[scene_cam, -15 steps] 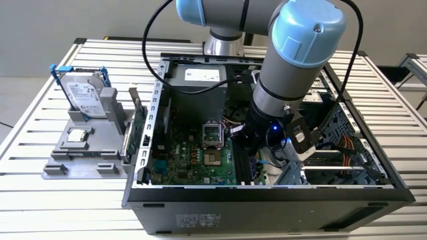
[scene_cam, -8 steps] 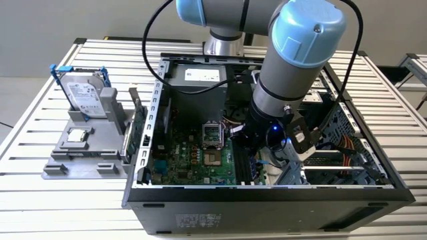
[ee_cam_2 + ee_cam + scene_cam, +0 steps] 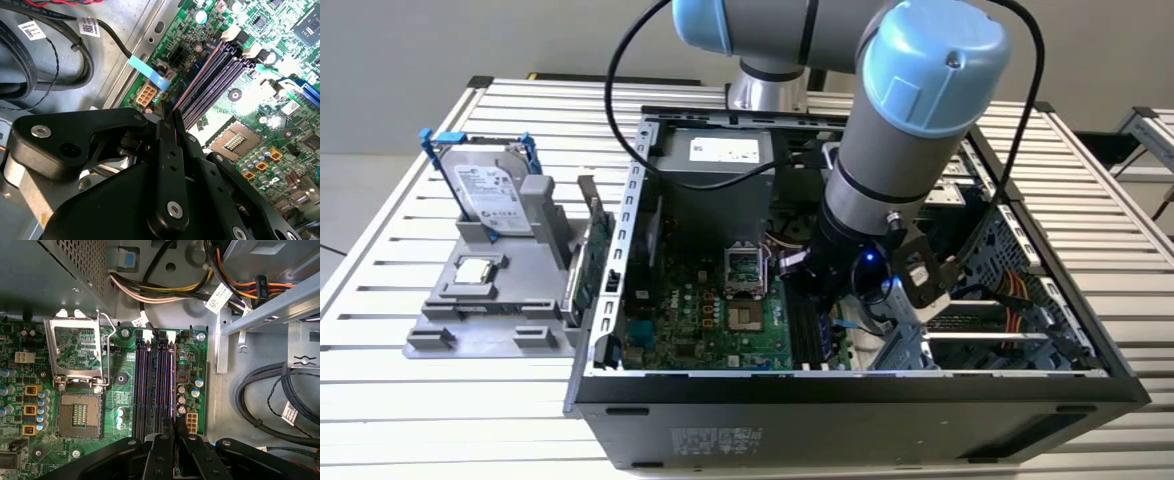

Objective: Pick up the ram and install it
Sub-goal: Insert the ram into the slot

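Inside the open computer case (image 3: 854, 385), the gripper (image 3: 834, 300) hangs low over the green motherboard (image 3: 707, 300), right above the black memory slots (image 3: 155, 385) that run beside the empty processor socket (image 3: 80, 412). In both wrist views its black fingers (image 3: 167, 150) are drawn close together on a thin dark edge – the ram (image 3: 169, 116), held on edge between them and lined up with the outermost slot, the one nearest the white power connector (image 3: 191, 419). In the first wrist view the stick (image 3: 174, 412) shows only as a narrow sliver rising between the finger tips; whether its lower edge already sits in the slot I cannot tell. The slots' white end latches (image 3: 150, 335) are visible at the far end of the row.

The case also holds a grey power supply (image 3: 714, 165) at its back wall, with bundles of yellow, orange and black wires (image 3: 165, 290) running out of it, and black cables (image 3: 265, 395) coiled on the bare metal floor beside the board. A metal drive cage (image 3: 987, 310) fills the side toward the exterior view's right.

Outside the case, toward the exterior view's left, a grey holder (image 3: 487, 300) stands on the slatted table (image 3: 400, 400) – in it a silver hard drive in a blue bracket (image 3: 487, 190) stands upright, a processor chip (image 3: 476, 270) lies flat, and a green expansion card (image 3: 596, 260) stands on edge just beside the case wall.
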You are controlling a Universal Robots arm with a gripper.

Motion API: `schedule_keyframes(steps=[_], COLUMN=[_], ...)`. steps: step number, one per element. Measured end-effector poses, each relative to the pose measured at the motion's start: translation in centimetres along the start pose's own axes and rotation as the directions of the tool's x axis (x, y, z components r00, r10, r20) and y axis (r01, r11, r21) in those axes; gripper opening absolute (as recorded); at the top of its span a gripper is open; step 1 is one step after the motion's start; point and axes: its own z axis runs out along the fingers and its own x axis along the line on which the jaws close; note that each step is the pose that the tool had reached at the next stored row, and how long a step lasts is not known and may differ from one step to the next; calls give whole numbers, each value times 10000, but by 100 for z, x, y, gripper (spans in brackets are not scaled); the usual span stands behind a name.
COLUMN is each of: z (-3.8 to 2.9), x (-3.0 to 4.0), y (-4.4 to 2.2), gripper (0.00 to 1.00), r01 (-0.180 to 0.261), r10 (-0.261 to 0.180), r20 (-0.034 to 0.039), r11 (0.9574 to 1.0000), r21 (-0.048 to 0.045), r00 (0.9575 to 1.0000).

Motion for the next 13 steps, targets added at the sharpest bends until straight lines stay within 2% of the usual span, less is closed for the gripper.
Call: schedule_keyframes(steps=[6,8,13], z=[13,13,13], x=[1,1,1], y=[-2,-2,-2], gripper=[0,0,0], r01=[-227,-601,-681], r10=[227,601,682], r20=[17,44,49], r11=[9997,9982,9977], r21=[13,-8,-41], r00=[9997,9982,9977])
